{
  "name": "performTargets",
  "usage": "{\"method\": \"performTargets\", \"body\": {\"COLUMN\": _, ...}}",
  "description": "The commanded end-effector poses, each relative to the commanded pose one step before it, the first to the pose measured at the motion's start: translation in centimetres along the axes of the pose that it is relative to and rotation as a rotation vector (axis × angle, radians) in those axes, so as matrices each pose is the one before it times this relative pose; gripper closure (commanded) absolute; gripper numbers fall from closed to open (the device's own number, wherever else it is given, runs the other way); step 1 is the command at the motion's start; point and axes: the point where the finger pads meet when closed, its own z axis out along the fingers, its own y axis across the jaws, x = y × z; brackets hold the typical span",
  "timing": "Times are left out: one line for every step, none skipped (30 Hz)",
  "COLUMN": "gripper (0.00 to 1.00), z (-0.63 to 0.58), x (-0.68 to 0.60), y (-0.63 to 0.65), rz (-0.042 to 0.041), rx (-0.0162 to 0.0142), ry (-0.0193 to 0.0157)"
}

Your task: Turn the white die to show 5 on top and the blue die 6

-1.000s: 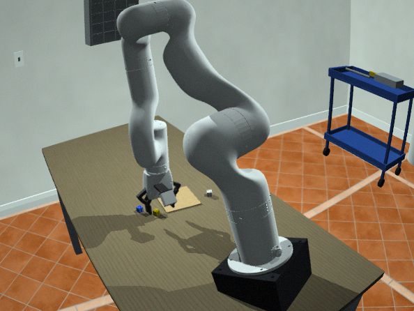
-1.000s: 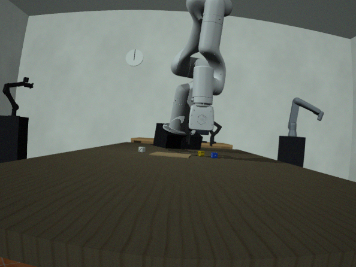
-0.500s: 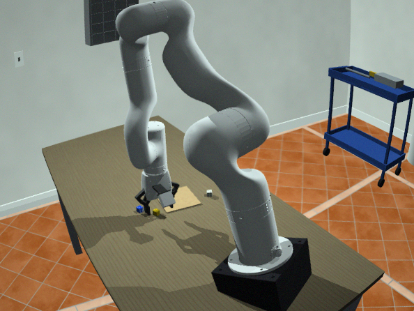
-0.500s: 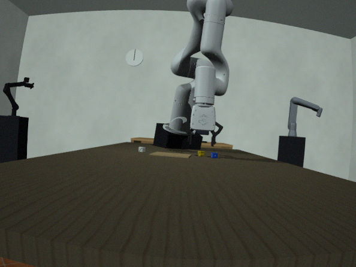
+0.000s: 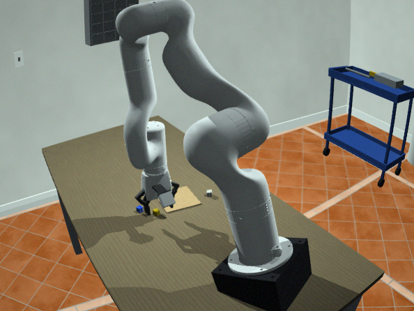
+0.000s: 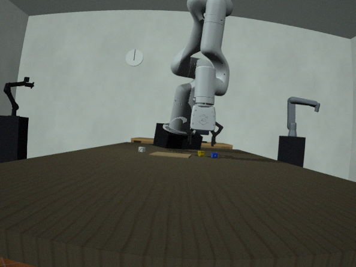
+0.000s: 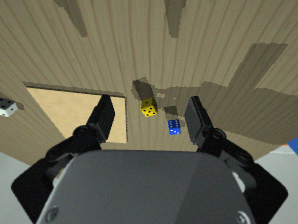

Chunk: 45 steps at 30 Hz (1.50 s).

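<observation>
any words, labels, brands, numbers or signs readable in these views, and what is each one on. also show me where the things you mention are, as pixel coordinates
No words, brands or printed numbers can be read.
Round white wall clock [image 6: 134,57]: a dark hand shows, no numerals readable.
White robot gripper housing [image 6: 203,118]: a faint emblem, too blurred to read.
Small yellow die [image 5: 156,212] [image 6: 201,153] [image 7: 149,107] and small blue die [image 5: 139,209] [image 6: 214,155] [image 7: 174,127]: pips only.

In the wrist view, the mat [image 5: 185,199] [image 6: 170,155] [image 7: 75,112] lies between two dice [image 7: 149,107] [image 7: 7,107].
</observation>
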Motion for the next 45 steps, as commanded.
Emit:
{"method": "performTargets", "body": {"gripper": 0.0, "z": -0.029, "x": -0.057, "y": 0.011, "rz": -0.00002, "rx": -0.00014, "ry": -0.00116}}
{"method": "performTargets", "body": {"gripper": 0.0, "z": 0.0, "x": 0.0, "y": 0.0, "rz": 0.0, "rx": 0.0, "ry": 0.0}}
{"method": "performTargets", "body": {"gripper": 0.0, "z": 0.0, "x": 0.0, "y": 0.0, "rz": 0.0, "rx": 0.0, "ry": 0.0}}
{"method": "performTargets", "body": {"gripper": 0.0, "z": 0.0, "x": 0.0, "y": 0.0, "rz": 0.0, "rx": 0.0, "ry": 0.0}}
{"method": "performTargets", "body": {"gripper": 0.0, "z": 0.0, "x": 0.0, "y": 0.0, "rz": 0.0, "rx": 0.0, "ry": 0.0}}
{"method": "performTargets", "body": {"gripper": 0.0, "z": 0.0, "x": 0.0, "y": 0.0, "rz": 0.0, "rx": 0.0, "ry": 0.0}}
{"method": "performTargets", "body": {"gripper": 0.0, "z": 0.0, "x": 0.0, "y": 0.0, "rz": 0.0, "rx": 0.0, "ry": 0.0}}
{"method": "performTargets", "body": {"gripper": 0.0, "z": 0.0, "x": 0.0, "y": 0.0, "rz": 0.0, "rx": 0.0, "ry": 0.0}}
{"method": "performTargets", "body": {"gripper": 0.0, "z": 0.0, "x": 0.0, "y": 0.0, "rz": 0.0, "rx": 0.0, "ry": 0.0}}
{"method": "performTargets", "body": {"gripper": 0.0, "z": 0.0, "x": 0.0, "y": 0.0, "rz": 0.0, "rx": 0.0, "ry": 0.0}}
{"method": "performTargets", "body": {"gripper": 0.0, "z": 0.0, "x": -0.006, "y": 0.006, "rz": 0.0, "rx": 0.0, "ry": 0.0}}
{"method": "performTargets", "body": {"gripper": 0.0, "z": 0.0, "x": -0.04, "y": 0.037, "rz": 0.0, "rx": -0.00001, "ry": 0.0}}
{"method": "performTargets", "body": {"gripper": 0.0, "z": 0.0, "x": -0.1, "y": 0.093, "rz": 0.0, "rx": -0.00001, "ry": 0.00001}}
{"method": "performTargets", "body": {"gripper": 0.0, "z": 0.0, "x": -0.179, "y": 0.166, "rz": 0.0, "rx": 0.00001, "ry": -0.00001}}
{"method": "performTargets", "body": {"gripper": 0.0, "z": 0.0, "x": -0.253, "y": 0.234, "rz": 0.0, "rx": -0.00001, "ry": 0.00001}}
{"method": "performTargets", "body": {"gripper": 0.0, "z": 0.0, "x": 0.0, "y": 0.0, "rz": 0.0, "rx": 0.0, "ry": 0.0}}
{"method": "performTargets", "body": {"gripper": 0.0, "z": 0.0, "x": 0.0, "y": 0.0, "rz": 0.0, "rx": 0.0, "ry": 0.0}}
{"method": "performTargets", "body": {"gripper": 0.0, "z": 0.0, "x": -0.325, "y": 0.301, "rz": 0.0, "rx": 0.0, "ry": 0.0}}
{"method": "performTargets", "body": {"gripper": 0.0, "z": 0.0, "x": -0.378, "y": 0.351, "rz": 0.0, "rx": 0.0, "ry": 0.0}}
{"method": "performTargets", "body": {"gripper": 0.0, "z": 0.0, "x": -0.41, "y": 0.38, "rz": 0.0, "rx": 0.0, "ry": 0.0}}
{"method": "performTargets", "body": {"gripper": 0.0, "z": 0.0, "x": -0.421, "y": 0.39, "rz": 0.0, "rx": 0.00001, "ry": -0.00001}}
{"method": "performTargets", "body": {"gripper": 0.0, "z": 0.0, "x": -0.409, "y": 0.379, "rz": 0.0, "rx": 0.0, "ry": 0.0}}
{"method": "performTargets", "body": {"gripper": 0.0, "z": 0.0, "x": -0.383, "y": 0.356, "rz": 0.0, "rx": -0.00001, "ry": 0.00001}}
{"method": "performTargets", "body": {"gripper": 0.0, "z": 0.0, "x": -0.352, "y": 0.326, "rz": 0.0, "rx": 0.0, "ry": 0.0}}
{"method": "performTargets", "body": {"gripper": 0.0, "z": -0.001, "x": -0.315, "y": 0.29, "rz": 0.0, "rx": 0.00002, "ry": -0.00001}}
{"method": "performTargets", "body": {"gripper": 0.0, "z": 0.0, "x": -0.271, "y": 0.253, "rz": 0.0, "rx": -0.00004, "ry": 0.00004}}
{"method": "performTargets", "body": {"gripper": 0.0, "z": 0.0, "x": -0.237, "y": 0.221, "rz": 0.0, "rx": -0.00003, "ry": 0.00002}}
{"method": "performTargets", "body": {"gripper": 0.0, "z": 0.0, "x": -0.213, "y": 0.196, "rz": 0.0, "rx": 0.00007, "ry": -0.00006}}
{"method": "performTargets", "body": {"gripper": 0.0, "z": 0.0, "x": -0.164, "y": 0.154, "rz": 0.0, "rx": -0.00008, "ry": 0.00008}}
{"method": "performTargets", "body": {"gripper": 0.0, "z": 0.0, "x": -0.15, "y": 0.137, "rz": 0.0, "rx": 0.00006, "ry": -0.00005}}
{"method": "performTargets", "body": {"gripper": 0.0, "z": 0.0, "x": -0.113, "y": 0.106, "rz": 0.0, "rx": -0.00004, "ry": 0.00004}}
{"method": "performTargets", "body": {"gripper": 0.0, "z": 0.0, "x": -0.089, "y": 0.084, "rz": 0.0, "rx": -0.00003, "ry": 0.00003}}
{"method": "performTargets", "body": {"gripper": 0.0, "z": 0.0, "x": 0.0, "y": 0.0, "rz": 0.0, "rx": 0.0, "ry": 0.0}}
{"method": "performTargets", "body": {"gripper": 0.0, "z": 0.0, "x": 0.0, "y": 0.0, "rz": 0.0, "rx": 0.0, "ry": 0.0}}
{"method": "performTargets", "body": {"gripper": 0.0, "z": 0.0, "x": -0.071, "y": 0.066, "rz": 0.0, "rx": 0.00001, "ry": -0.00001}}
{"method": "performTargets", "body": {"gripper": 0.0, "z": 0.0, "x": -0.053, "y": 0.048, "rz": 0.0, "rx": 0.00003, "ry": -0.00003}}
{"method": "performTargets", "body": {"gripper": 0.0, "z": 0.0, "x": -0.035, "y": 0.032, "rz": 0.0, "rx": 0.00003, "ry": -0.00003}}
{"method": "performTargets", "body": {"gripper": 0.0, "z": 0.0, "x": -0.02, "y": 0.018, "rz": 0.0, "rx": 0.00002, "ry": -0.00002}}
{"method": "performTargets", "body": {"gripper": 0.0, "z": 0.0, "x": -0.008, "y": 0.007, "rz": 0.0, "rx": 0.00001, "ry": -0.00001}}
{"method": "performTargets", "body": {"gripper": 0.0, "z": 0.0, "x": -0.001, "y": 0.001, "rz": 0.0, "rx": 0.0, "ry": 0.0}}
{"method": "performTargets", "body": {"gripper": 0.0, "z": 0.0, "x": 0.0, "y": 0.0, "rz": 0.0, "rx": 0.0, "ry": 0.0}}
{"method": "performTargets", "body": {"gripper": 0.0, "z": 0.0, "x": 0.0, "y": 0.0, "rz": 0.0, "rx": 0.0, "ry": 0.0}}
{"method": "performTargets", "body": {"gripper": 0.0, "z": 0.0, "x": 0.0, "y": 0.0, "rz": 0.0, "rx": 0.0, "ry": 0.0}}
{"method": "performTargets", "body": {"gripper": 0.0, "z": 0.0, "x": 0.0, "y": 0.0, "rz": 0.0, "rx": 0.0, "ry": 0.0}}
{"method": "performTargets", "body": {"gripper": 0.0, "z": 0.0, "x": 0.0, "y": 0.0, "rz": 0.0, "rx": 0.0, "ry": 0.0}}
